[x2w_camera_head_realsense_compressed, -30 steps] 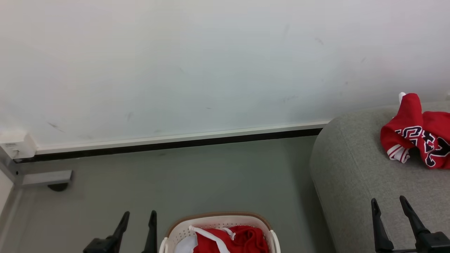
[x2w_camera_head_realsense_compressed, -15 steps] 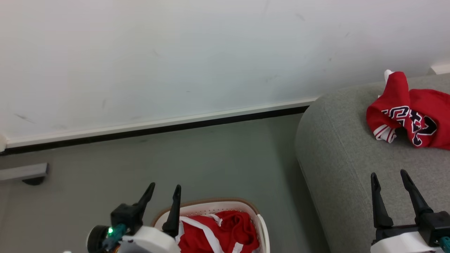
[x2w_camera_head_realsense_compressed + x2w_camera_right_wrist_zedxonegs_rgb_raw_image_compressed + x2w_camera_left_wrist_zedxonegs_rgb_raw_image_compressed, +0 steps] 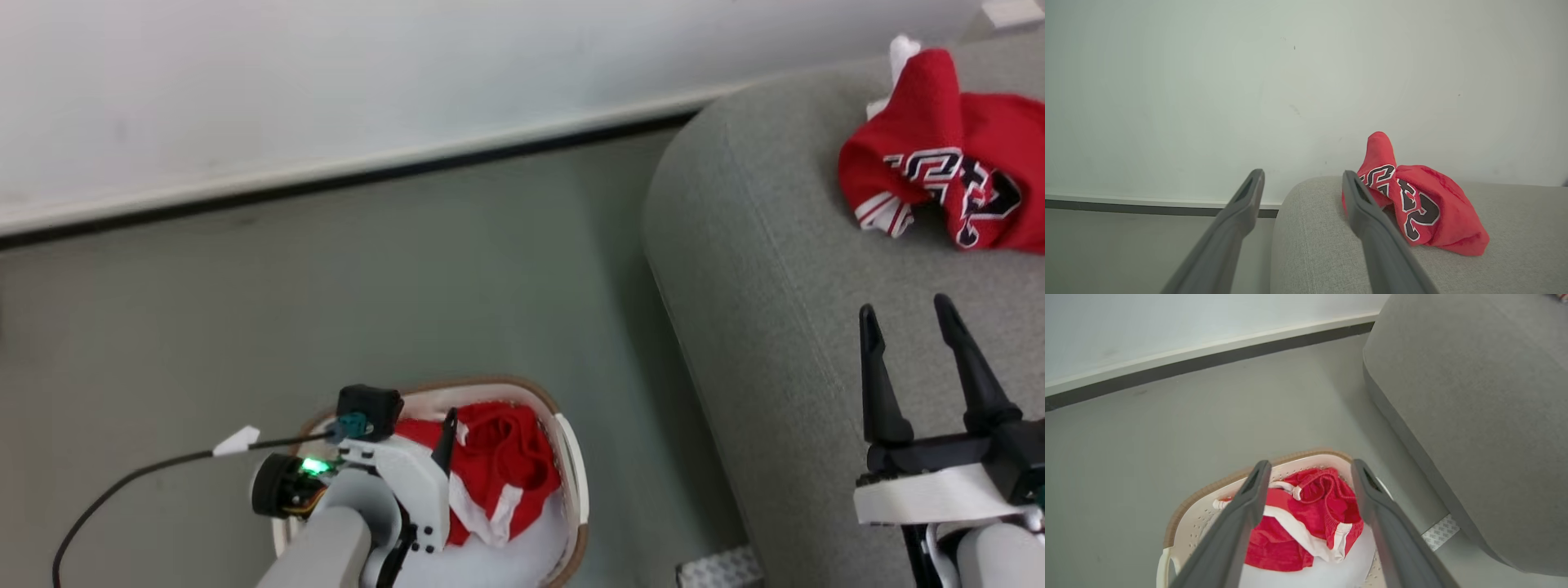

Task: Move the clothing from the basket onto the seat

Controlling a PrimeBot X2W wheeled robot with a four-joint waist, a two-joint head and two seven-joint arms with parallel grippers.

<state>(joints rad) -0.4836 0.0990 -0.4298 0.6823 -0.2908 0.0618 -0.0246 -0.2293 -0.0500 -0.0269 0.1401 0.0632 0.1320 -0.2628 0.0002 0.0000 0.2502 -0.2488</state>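
Head view: the left gripper (image 3: 441,441) is hanging over the basket (image 3: 571,465), where red shorts (image 3: 498,457) are lying on a white cloth (image 3: 522,555). A lettered jersey (image 3: 947,175) is resting on the grey sofa (image 3: 759,286), beyond the right gripper (image 3: 904,310).

Left wrist view: its fingers are standing wide apart astride the shorts. Aiming down onto the bunched waistband (image 3: 1327,486) should spare the cloth.

Right wrist view: the fingers are standing parted, holding nothing.

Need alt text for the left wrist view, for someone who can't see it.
The open left gripper is poised over a red garment with white trim inside the oval cream-white perforated basket on the grey floor. A light-grey fabric sofa rises at right.
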